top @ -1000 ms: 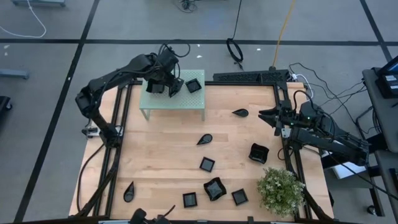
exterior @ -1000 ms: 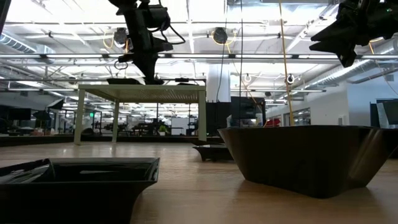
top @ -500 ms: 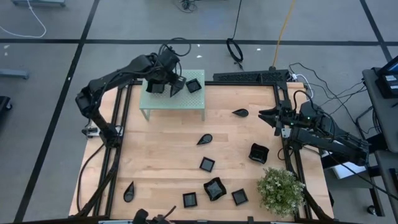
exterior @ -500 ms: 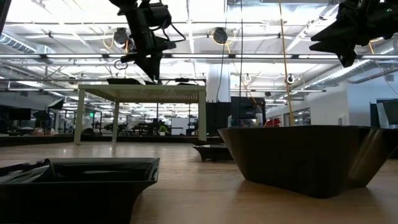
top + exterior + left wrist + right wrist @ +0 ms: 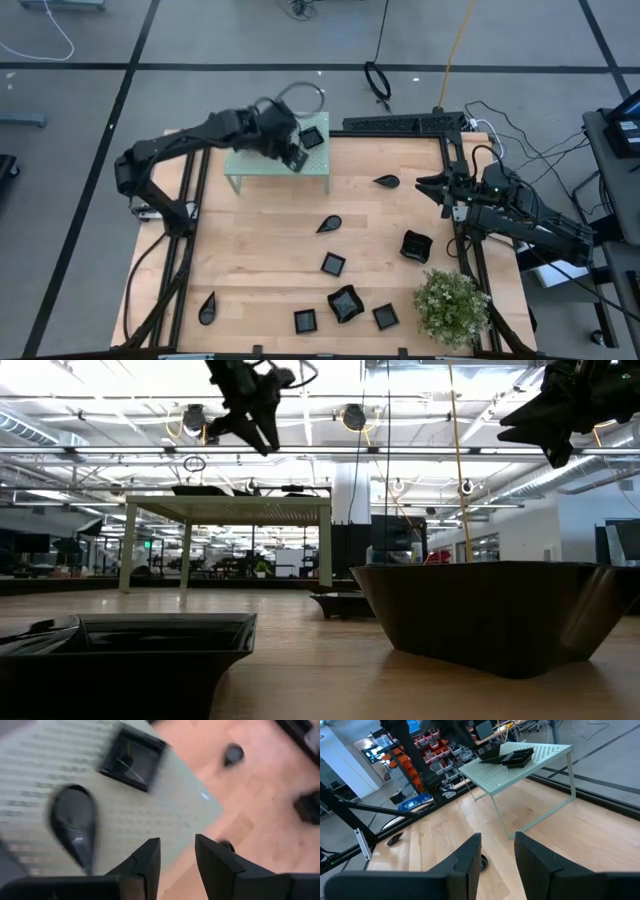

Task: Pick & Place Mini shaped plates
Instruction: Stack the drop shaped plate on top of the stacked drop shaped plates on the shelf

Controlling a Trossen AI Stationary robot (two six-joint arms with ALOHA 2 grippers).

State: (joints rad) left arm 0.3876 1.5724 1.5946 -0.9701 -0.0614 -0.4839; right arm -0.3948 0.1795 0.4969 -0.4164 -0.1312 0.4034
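High view: a second ago the left claw (image 5: 292, 152) sat low over the middle of the green platform (image 5: 320, 172), toward its back; now it is lifted and swung toward the platform's front, partly covering it. That reads as a plate just set down there and let go. A square plate (image 5: 313, 137) shows on the platform just beside the claw. Many more mini plates are spread over the counter (image 5: 260, 250): teardrop ones (image 5: 329, 224), square ones (image 5: 333, 264) and a larger wavy-rimmed one (image 5: 345, 303). The right claw (image 5: 432, 186) waits at the counter's right edge, near a teardrop plate (image 5: 387, 182).

Low view: the left claw (image 5: 262, 430) has risen well clear of the platform top (image 5: 230, 499), where earlier its tips reached down to it. Low dark shapes lie on that top; I cannot tell them apart here. The right claw (image 5: 556, 448) hangs high and unmoved.

Left wrist view: the left claw's fingers (image 5: 150, 857) stand spread with nothing between them. Beyond them a teardrop plate (image 5: 74, 822) and the square plate (image 5: 133, 759) lie flat on the platform, both apart from the claw. In my judgement one delivery is done, and the next plate must come from the counter.

Right wrist view: the right claw (image 5: 498, 851) is spread and empty above bare wood, with the platform (image 5: 520, 767) and its plates well apart from it.
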